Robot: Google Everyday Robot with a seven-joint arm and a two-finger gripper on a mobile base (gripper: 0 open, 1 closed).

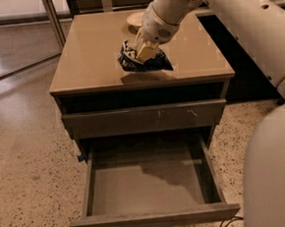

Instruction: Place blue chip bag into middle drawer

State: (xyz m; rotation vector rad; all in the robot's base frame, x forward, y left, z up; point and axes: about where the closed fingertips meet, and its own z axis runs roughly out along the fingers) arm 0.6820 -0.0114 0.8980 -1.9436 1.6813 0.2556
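The blue chip bag (154,62) is a crumpled dark-blue foil bag held in my gripper (144,51), which is shut on its top. The bag hangs just above the tan cabinet top (89,60), near the front edge, with its shadow on the surface beneath it. The middle drawer (148,184) is pulled out below, wide and shallow, with a bare grey floor and a plain front (155,218). My white arm comes in from the upper right.
A cream bowl (136,18) stands at the back of the cabinet top. The closed upper drawer front with pale scratches (143,118) is above the open drawer. My white base (275,174) fills the lower right. Speckled floor lies to the left.
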